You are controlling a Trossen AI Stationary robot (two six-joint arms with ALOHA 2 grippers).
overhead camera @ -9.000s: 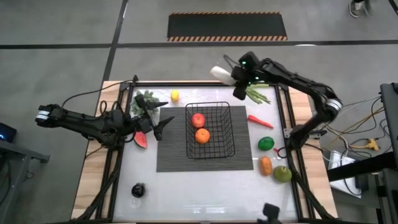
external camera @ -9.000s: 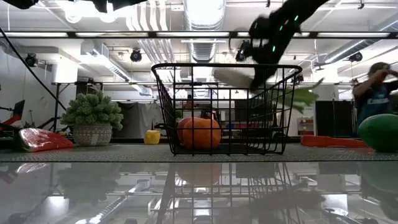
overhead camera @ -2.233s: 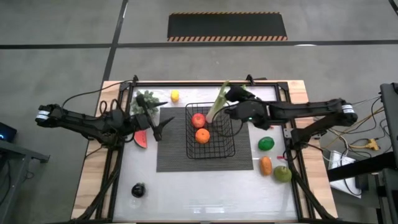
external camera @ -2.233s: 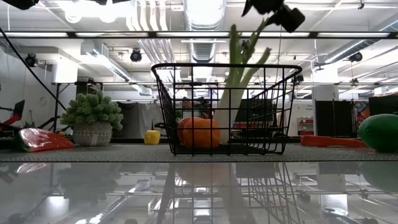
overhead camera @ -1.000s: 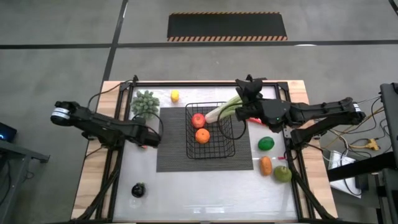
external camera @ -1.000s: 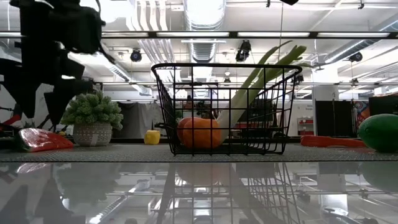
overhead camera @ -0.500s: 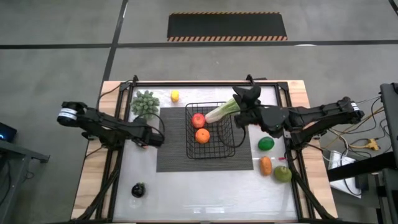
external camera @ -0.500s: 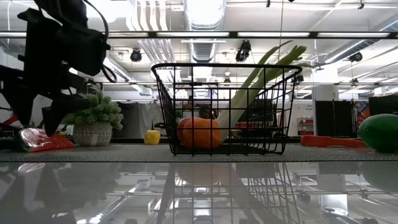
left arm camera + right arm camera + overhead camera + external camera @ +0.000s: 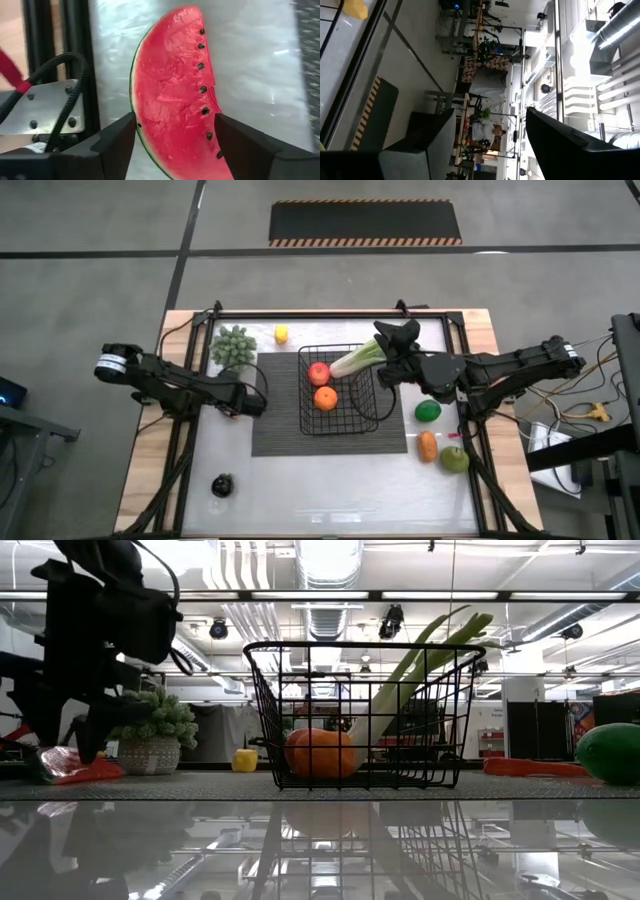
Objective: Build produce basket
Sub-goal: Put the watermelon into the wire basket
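The black wire basket (image 9: 352,422) stands on the ribbed mat and holds a red round piece (image 9: 318,373) and an orange one (image 9: 325,398). A leek (image 9: 355,360) has its white end inside and leans its green leaves on the far right rim. My left gripper (image 9: 174,120) points down, open, over a watermelon slice (image 9: 175,90) lying flat left of the mat. One finger stands on each side of the slice. My right gripper (image 9: 397,335) hovers high by the basket's far right corner, open with nothing between its fingers (image 9: 420,150). My left gripper comes from above with its fingers (image 9: 117,145) across the slice, one by the green rind (image 9: 134,107) and one by the seeded straight edge (image 9: 212,107). I cannot tell whether they touch it. The slice lies flat on the table.
A potted green plant (image 9: 233,345) and a yellow piece (image 9: 282,334) stand at the far left. Right of the basket lie a green round piece (image 9: 427,411), an orange piece (image 9: 428,445) and a green pear (image 9: 455,459). A dark piece (image 9: 221,485) lies near left.
My left gripper has sunk toward the watermelon slice and now stands around it. The leek rests in the basket now.
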